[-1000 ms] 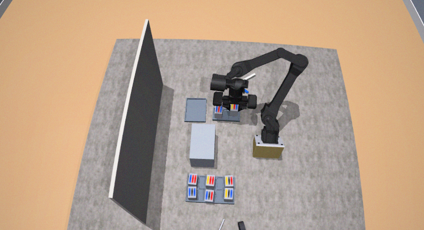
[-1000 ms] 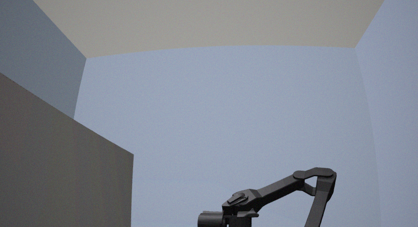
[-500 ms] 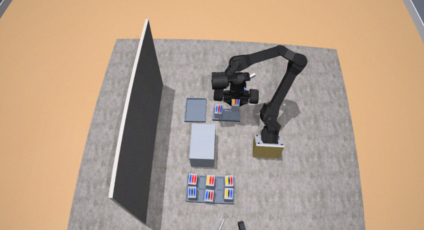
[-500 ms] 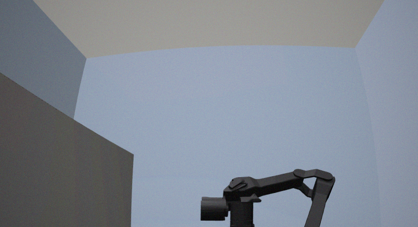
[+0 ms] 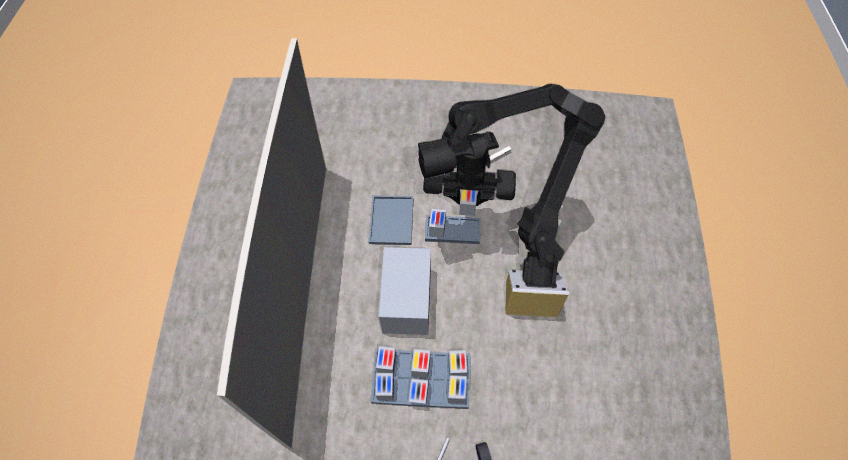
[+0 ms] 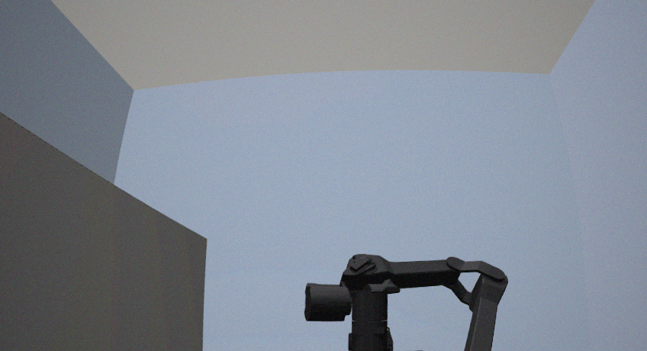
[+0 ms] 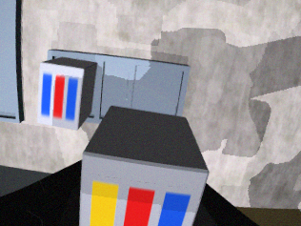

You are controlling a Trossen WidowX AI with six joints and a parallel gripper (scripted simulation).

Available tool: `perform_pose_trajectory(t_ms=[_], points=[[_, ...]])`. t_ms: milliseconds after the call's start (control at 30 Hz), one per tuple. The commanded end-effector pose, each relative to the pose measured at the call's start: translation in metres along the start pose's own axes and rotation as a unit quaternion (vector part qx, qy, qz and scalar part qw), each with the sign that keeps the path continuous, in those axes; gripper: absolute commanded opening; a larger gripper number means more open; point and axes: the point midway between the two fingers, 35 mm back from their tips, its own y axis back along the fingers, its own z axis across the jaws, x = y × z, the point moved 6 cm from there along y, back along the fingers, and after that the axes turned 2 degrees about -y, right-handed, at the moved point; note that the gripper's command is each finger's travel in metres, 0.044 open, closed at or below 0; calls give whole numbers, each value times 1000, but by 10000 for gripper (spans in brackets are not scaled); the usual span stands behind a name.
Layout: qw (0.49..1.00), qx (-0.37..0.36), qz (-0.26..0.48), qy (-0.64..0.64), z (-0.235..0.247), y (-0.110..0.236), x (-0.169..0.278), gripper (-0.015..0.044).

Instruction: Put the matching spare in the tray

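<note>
My gripper (image 5: 468,202) is shut on a spare block (image 5: 467,196) (image 7: 144,163) with yellow, red and blue stripes. It holds the block above and behind the small slotted rack (image 5: 466,234) (image 7: 116,96), clear of it. A block with blue, red and blue stripes (image 5: 437,218) (image 7: 59,95) stands in that rack's left end. A flat blue-grey tray (image 5: 391,220) (image 7: 7,61) lies left of the small rack and is empty. I cannot make out the mounted unit or its printed back code in these views.
A tall dark panel (image 5: 279,237) stands at the left. A grey box (image 5: 406,281) stands in front of the tray. A larger rack (image 5: 439,389) nearer the front holds several striped blocks. A thin rod (image 5: 443,448) and a dark object (image 5: 483,451) show at the bottom edge.
</note>
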Motion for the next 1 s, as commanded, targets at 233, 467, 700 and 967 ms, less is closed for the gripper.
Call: perform_pose_trajectory(t_ms=[233, 467, 700, 967], points=[[1000, 0, 10, -6, 44, 10, -5, 0], [1000, -2, 9, -6, 76, 13, -8, 0], [1000, -4, 6, -5, 108, 13, -10, 0], [1000, -6, 2, -2, 144, 9, -12, 0]])
